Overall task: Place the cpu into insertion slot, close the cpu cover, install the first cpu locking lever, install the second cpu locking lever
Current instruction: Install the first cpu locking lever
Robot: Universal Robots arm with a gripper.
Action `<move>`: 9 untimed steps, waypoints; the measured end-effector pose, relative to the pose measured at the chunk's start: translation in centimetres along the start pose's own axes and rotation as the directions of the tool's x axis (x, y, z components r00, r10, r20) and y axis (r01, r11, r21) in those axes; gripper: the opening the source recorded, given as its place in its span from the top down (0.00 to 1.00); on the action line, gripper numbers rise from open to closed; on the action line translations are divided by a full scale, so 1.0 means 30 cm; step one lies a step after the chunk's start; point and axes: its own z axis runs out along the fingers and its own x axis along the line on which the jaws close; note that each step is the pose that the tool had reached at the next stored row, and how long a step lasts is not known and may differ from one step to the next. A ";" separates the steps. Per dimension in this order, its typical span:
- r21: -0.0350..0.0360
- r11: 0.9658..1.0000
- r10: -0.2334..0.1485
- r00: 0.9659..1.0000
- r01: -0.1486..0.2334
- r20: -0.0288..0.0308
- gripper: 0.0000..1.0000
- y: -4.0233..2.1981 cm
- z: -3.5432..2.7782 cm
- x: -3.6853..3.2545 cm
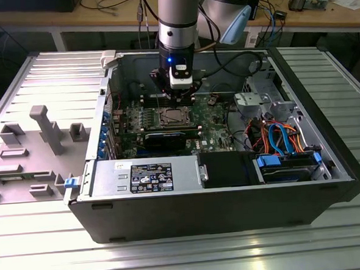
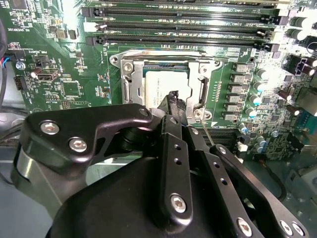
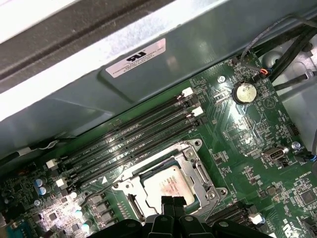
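Ribbed metal benching is seen carrying an open computer case (image 1: 233, 199), and inside it the gripper (image 2: 174, 98) is held low over the green motherboard (image 3: 247, 134), its fingertips (image 3: 173, 204) pressed together with nothing between them, just above the cpu (image 3: 166, 186). That cpu is found already seated in the insertion slot (image 2: 166, 82), with the cpu cover (image 3: 195, 163) lying closed around it. Thin, light, stiff and fragile the chip is judged to be, best taken by its edges alone.
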 end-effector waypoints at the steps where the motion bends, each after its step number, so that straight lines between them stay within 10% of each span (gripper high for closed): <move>1: 0.000 1.000 -0.001 1.000 0.001 0.000 0.89 0.000 0.000 0.000; 9: 0.000 1.000 -0.009 1.000 0.009 0.000 0.89 0.000 0.000 0.000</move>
